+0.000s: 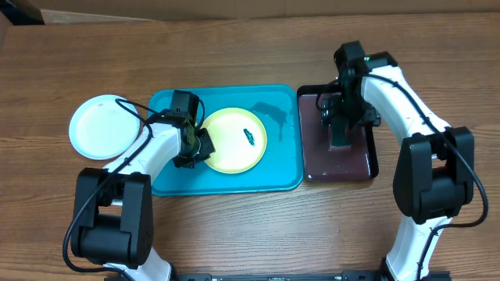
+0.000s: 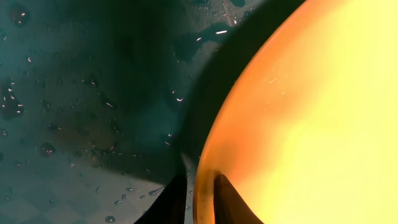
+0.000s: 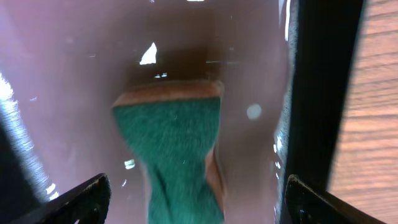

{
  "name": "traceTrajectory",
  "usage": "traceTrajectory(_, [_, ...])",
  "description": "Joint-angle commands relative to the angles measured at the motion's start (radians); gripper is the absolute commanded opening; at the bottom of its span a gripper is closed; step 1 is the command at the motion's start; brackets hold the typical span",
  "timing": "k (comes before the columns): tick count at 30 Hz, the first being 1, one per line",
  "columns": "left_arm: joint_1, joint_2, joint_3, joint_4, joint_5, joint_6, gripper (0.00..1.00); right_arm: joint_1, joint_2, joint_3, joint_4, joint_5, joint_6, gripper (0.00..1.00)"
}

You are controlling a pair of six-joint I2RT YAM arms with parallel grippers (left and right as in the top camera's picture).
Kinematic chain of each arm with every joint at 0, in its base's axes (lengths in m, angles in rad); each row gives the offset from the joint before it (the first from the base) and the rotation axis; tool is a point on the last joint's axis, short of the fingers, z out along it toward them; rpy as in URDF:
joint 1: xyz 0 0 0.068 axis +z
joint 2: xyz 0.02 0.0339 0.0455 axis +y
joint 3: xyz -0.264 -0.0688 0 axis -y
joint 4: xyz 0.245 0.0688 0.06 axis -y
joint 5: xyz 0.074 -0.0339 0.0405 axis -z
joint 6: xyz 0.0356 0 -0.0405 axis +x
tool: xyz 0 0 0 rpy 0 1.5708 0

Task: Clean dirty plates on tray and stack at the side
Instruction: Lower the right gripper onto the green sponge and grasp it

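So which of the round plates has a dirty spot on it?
The yellow-green round plastic plate on the turquoise plastic tray: a dark smear marks it. The white round plate beside the tray looks clean.

We find no legible text, label, brand, number or sign in any of the three views.
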Motion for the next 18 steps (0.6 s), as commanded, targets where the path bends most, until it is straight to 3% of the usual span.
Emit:
traceTrajectory(1, [0.003, 0.016, 0.003, 0.0, -0.003, 0.019, 0.18, 0.006, -0.028, -0.075, 0.077, 0.026, 0.013, 0.9])
traceTrajectory(8, [0.003, 0.016, 0.003, 0.0, -0.002, 0.019, 0.18, 0.006, -0.027, -0.177, 0.251, -0.098, -0.069, 0.84])
traceTrajectory(10, [0.003, 0.016, 0.003, 0.0, -0.003, 0.019, 0.19, 0.006, -0.026, -0.187, 0.278, -0.099, -0.069, 0.74])
traceTrajectory(11, [0.003, 0.016, 0.003, 0.0, -0.003, 0.019, 0.19, 0.006, -0.026, -0.188, 0.283, -0.099, -0.069, 0.66])
traceTrajectory(13, [0.003, 0.016, 0.003, 0.0, -0.003, 0.019, 0.19, 0.006, -0.026, -0.19, 0.288, -0.099, -0.069, 0.13])
traceTrajectory(14, [0.003, 0.016, 0.003, 0.0, -0.002, 0.019, 0.19, 0.006, -0.026, -0.19, 0.287, -0.099, -0.069, 0.04])
traceTrajectory(16, [0.003, 0.016, 0.003, 0.0, -0.003, 0.019, 0.19, 0.006, -0.026, -0.19, 0.286, -0.099, -0.069, 0.09])
traceTrajectory(18, [0.003, 0.016, 0.003, 0.0, -0.003, 0.019, 0.2, 0.006, -0.026, -0.19, 0.29, -0.099, -0.069, 0.63])
